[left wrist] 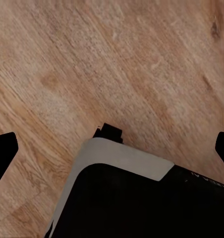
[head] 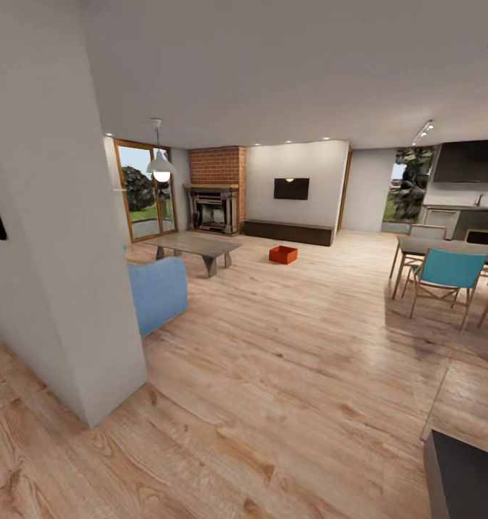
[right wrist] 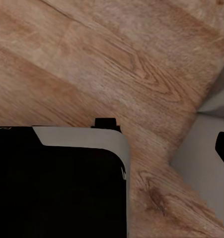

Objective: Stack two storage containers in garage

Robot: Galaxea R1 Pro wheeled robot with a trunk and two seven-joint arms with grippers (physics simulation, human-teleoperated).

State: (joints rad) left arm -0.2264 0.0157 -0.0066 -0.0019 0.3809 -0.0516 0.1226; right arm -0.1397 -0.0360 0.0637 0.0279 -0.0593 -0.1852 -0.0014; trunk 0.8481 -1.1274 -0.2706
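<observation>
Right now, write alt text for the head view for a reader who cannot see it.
An orange-red storage container sits on the pale wood-plank floor of a living room, between a low coffee table and a long dark cabinet under a wall TV. A brick fireplace stands behind; a white wall corner is near left.

Your head camera is looking level from a distance across the wood-plank floor (head: 287,375) toward the brick fireplace (head: 216,189) on the far wall. Both wrist cameras are pointing down, close above that same flooring (left wrist: 116,64) (right wrist: 116,74), each catching the robot's black base (left wrist: 141,203) (right wrist: 57,183).
</observation>
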